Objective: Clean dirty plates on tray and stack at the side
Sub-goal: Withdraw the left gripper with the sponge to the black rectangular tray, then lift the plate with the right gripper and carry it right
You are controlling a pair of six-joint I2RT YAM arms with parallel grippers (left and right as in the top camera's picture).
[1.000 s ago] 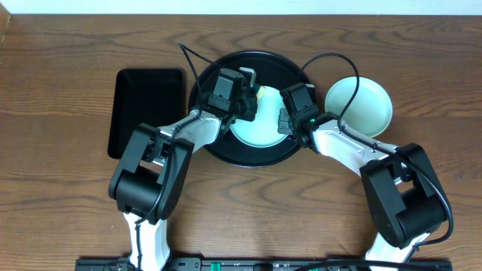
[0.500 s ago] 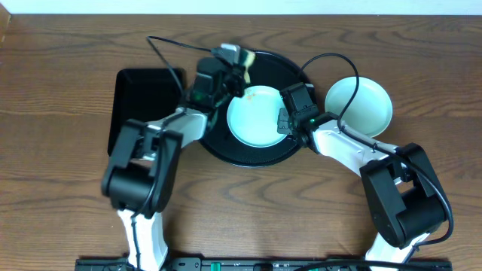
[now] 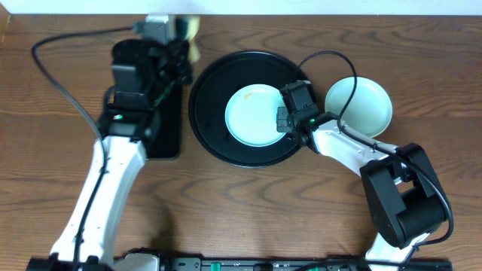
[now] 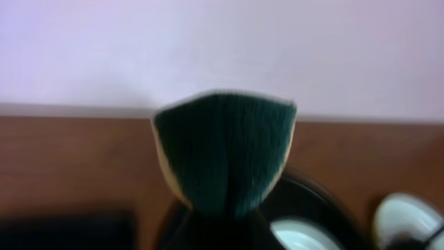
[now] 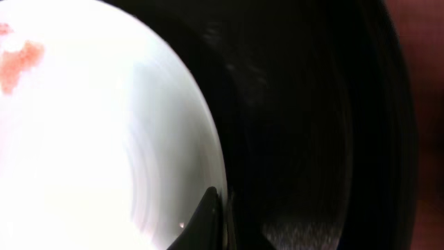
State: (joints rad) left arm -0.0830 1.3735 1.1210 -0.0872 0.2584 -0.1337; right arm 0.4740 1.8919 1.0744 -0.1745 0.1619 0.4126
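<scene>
A pale mint-aqua plate (image 3: 254, 114) lies on the round black tray (image 3: 218, 71); small orange smudges show near its top and in the right wrist view (image 5: 21, 59). My right gripper (image 3: 283, 120) is shut on that plate's right rim (image 5: 208, 173). A second mint-aqua plate (image 3: 359, 105) sits on the table right of the tray. My left gripper (image 3: 184, 34) is raised at the back left, shut on the sponge (image 3: 190, 30), whose dark green face fills the left wrist view (image 4: 223, 149).
A rectangular black tray (image 3: 162, 132) lies left of the round tray, partly under my left arm. The table's back edge and a pale wall (image 4: 222, 48) are close behind the left gripper.
My left gripper has lifted the sponge off the plate and swung it left and back, past the tray's edge. The right gripper and plate have not moved.
</scene>
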